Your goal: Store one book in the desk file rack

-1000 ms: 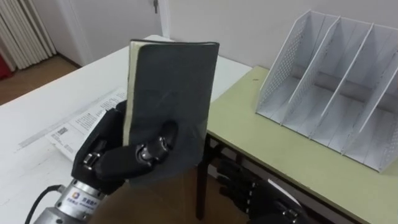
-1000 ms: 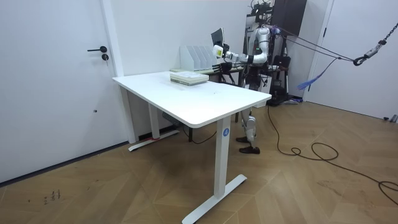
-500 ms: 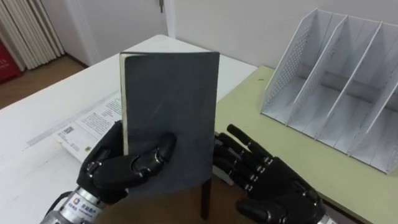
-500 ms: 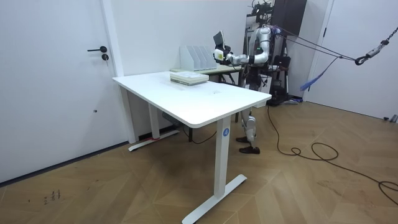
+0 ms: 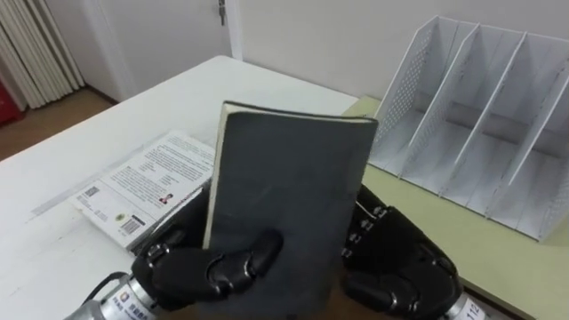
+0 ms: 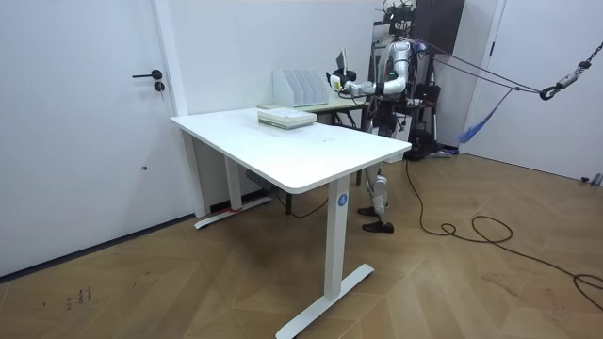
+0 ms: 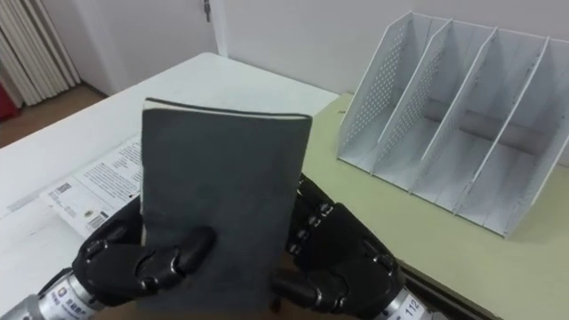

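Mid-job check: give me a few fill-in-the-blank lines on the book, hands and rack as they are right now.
The left hand grips the book, which stands ____.
The right hand sits by the book's ____ edge.
Every compartment of the rack is ____.
Other books lie on the ____ table.
Missing words: upright; right; empty; white.
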Motion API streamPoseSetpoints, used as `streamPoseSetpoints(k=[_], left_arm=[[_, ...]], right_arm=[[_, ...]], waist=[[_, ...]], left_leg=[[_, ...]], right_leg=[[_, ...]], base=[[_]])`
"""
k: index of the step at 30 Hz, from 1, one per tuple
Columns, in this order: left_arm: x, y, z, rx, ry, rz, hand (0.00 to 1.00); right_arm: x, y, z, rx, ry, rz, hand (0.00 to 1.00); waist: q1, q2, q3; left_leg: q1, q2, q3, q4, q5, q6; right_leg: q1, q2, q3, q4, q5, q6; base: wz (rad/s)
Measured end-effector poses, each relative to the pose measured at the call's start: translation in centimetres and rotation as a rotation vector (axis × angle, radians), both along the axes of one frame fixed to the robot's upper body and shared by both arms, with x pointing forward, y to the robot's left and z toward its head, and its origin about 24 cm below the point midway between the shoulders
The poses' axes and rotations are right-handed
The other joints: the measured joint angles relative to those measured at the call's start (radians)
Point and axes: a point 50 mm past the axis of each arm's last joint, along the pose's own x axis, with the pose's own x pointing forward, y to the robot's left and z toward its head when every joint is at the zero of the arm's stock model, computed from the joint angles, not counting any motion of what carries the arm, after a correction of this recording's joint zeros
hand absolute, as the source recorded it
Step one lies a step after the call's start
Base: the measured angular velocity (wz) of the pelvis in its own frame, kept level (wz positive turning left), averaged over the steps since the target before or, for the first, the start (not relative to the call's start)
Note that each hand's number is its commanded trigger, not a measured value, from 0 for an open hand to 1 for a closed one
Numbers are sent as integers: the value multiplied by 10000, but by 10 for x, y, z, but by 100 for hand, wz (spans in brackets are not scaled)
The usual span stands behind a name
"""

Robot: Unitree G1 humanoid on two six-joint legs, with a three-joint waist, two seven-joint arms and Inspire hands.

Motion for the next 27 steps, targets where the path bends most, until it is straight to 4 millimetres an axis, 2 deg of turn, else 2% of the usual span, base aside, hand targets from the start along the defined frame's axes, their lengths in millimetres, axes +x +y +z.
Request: streamPoseSetpoints(k=[3, 6, 10, 11, 13, 14, 15, 16, 19, 27], left_arm=[[-1, -1, -1, 97, 36, -260, 100], [-4, -4, -4, 302, 229, -794, 100], [-7, -7, -7, 458, 465, -1284, 100], [-7, -7, -8, 528, 541, -1355, 100], [-7, -7, -8, 624, 589, -1456, 100], [-6, -7, -7, 663, 580, -1519, 100], [-6, -7, -7, 701, 588, -1647, 100], [-6, -7, -6, 719, 562, -1739, 100], [-6, -11, -5, 796, 462, -2189, 100], [-4, -11, -6, 866, 623, -2027, 100]], right_arm=[[-2, 2, -1, 116, 119, 267, 0], [-4, 8, 3, 133, -32, 841, 0], [-8, 13, 1, 140, -23, 1504, 2], [-8, 13, 1, 134, 16, 1549, 33], [-9, 13, 1, 100, 56, 1609, 67], [-8, 13, 1, 46, 47, 1606, 67], [-8, 11, 1, -52, 80, 1559, 91], [-8, 10, 2, -109, 99, 1525, 100], [-7, 6, 1, -422, 273, 1286, 100], [-5, 2, 1, -914, 46, 968, 100]], waist=[[-14, 48, 16], [-23, 119, -23], [-32, 160, -19], [-25, 168, -15], [-27, 164, -19], [-24, 163, -7], [-13, 164, -12], [-10, 165, -13], [-8, 168, -15], [7, 92, -4]], left_leg=[[-9, 0, 27, -32, -1, 0], [-82, 0, 74, -37, -1, 0], [-81, 12, 174, -26, -1, -1], [-95, 15, 198, -26, -1, -1], [-185, 13, 192, -18, -1, -1], [-234, 10, 185, -16, -1, 0], [-308, 5, 177, 2, -1, 0], [-339, 5, 177, 11, 0, 0], [-390, 5, 187, 37, 0, 0], [-521, 9, 280, 158, -3, -4]], right_leg=[[-31, 5, 21, 0, -5, 8], [-148, 3, 24, 13, -3, 10], [-160, 5, 33, 0, -2, 8], [-174, 6, 34, 0, -3, 8], [-306, 3, 37, 57, -4, 7], [-380, -3, 42, 123, -10, 4], [-459, -9, 44, 162, -12, 4], [-491, -10, 44, 168, -11, 4], [-534, -11, 48, 184, -13, 3], [-697, -3, 139, 302, -30, -8]], base=[[0], [0], [0], [0], [0], [0], [0], [0], [0], [-2]])
